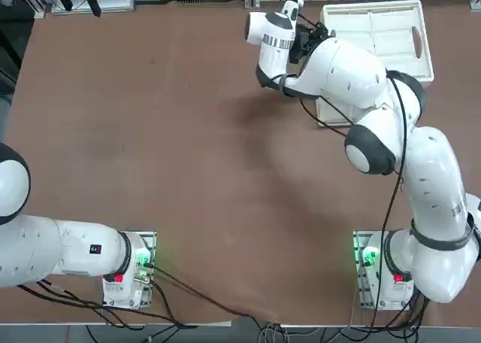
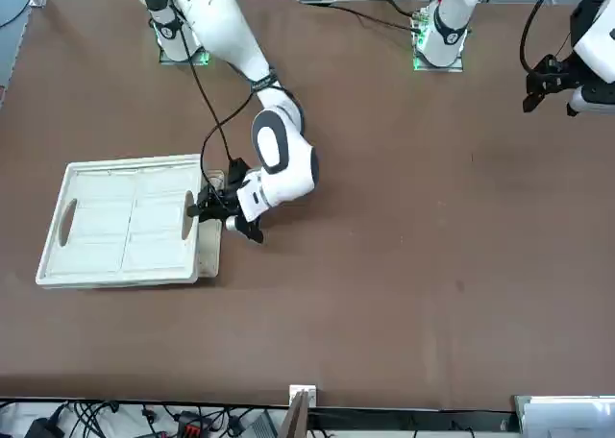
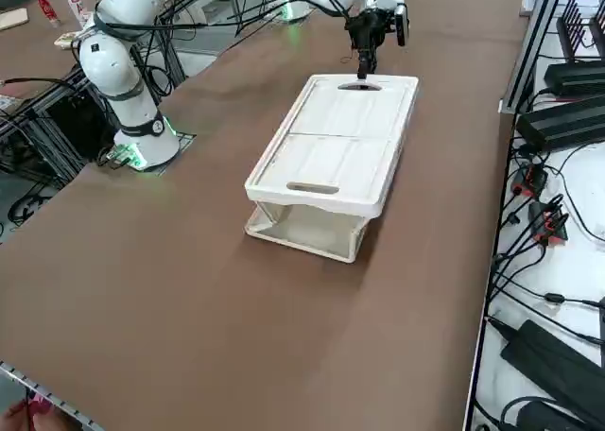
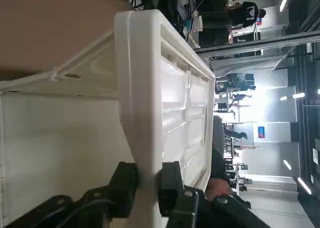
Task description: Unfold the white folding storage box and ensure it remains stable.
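The white folding storage box (image 1: 379,33) lies at the far right of the brown table, also seen in the front view (image 2: 125,222) and the right side view (image 3: 340,147). Its ribbed top frame is raised a little above the base, and a folded wall panel (image 3: 317,228) shows under it at one short end. My right gripper (image 4: 148,180) is shut on the rim (image 4: 142,88) of the other short side, by the oval handle cutout (image 2: 188,215). The same gripper (image 3: 362,70) reaches down onto that far edge in the right side view, and it shows in the front view (image 2: 199,208) and the top view (image 1: 316,34).
The box sits close to the table's right edge (image 3: 492,166), beyond which lie black devices and cables (image 3: 558,100). The arm bases with green lights (image 1: 368,256) stand at the near edge. Open brown tabletop (image 1: 165,132) stretches left of the box.
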